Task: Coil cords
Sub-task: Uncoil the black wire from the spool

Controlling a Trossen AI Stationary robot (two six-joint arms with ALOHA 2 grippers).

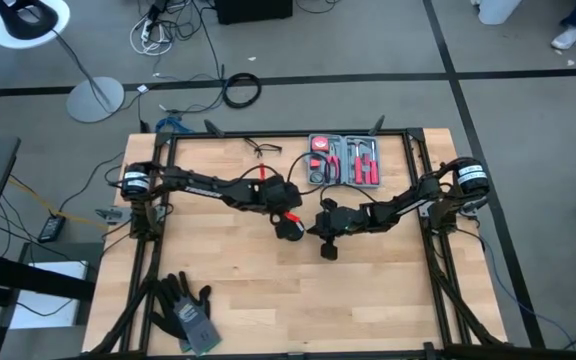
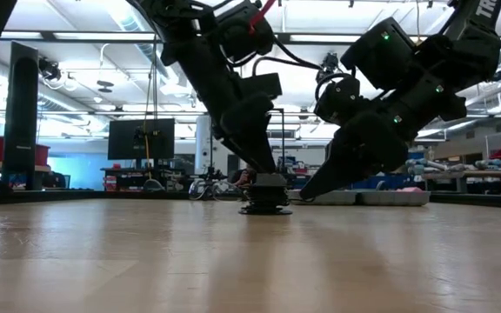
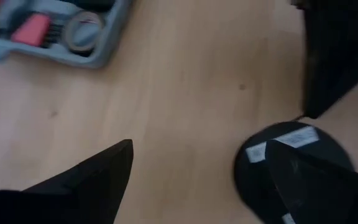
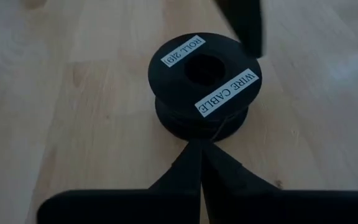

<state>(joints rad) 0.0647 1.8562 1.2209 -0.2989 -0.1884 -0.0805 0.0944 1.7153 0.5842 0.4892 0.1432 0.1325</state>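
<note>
While both arms crowd the middle of the table (image 1: 268,300), the action sits on a small black spool (image 4: 202,87) standing upright on the wood, its top flange carrying two white labels, one reading "WIRE CABLE". Thin dark wire is wound around its core.

Right gripper (image 4: 199,149) first: its two dark fingers are pressed together into a single point, aimed at the spool's lower flange and right up against it. Whether a strand of wire is pinched between the tips cannot be told. From table height, the right arm slopes down with its tip reaching the wood just beside the spool (image 2: 263,196).

Over to the left gripper (image 3: 194,180): fingers spread wide, nothing between them but bare wood. One finger lies over the edge of the spool (image 3: 278,155), the other well off to the side. From above, this gripper hangs over the spool, which is partly hidden under it there.

Toward the back edge of the table lies an open grey tool case (image 1: 343,160) with red-handled tools, and next to it a small black glasses-like wire piece (image 1: 263,149). A pair of dark gloves (image 1: 186,312) rests near the front left corner. On the floor beyond the table sits a thicker black cable wound in a ring (image 1: 241,90).
</note>
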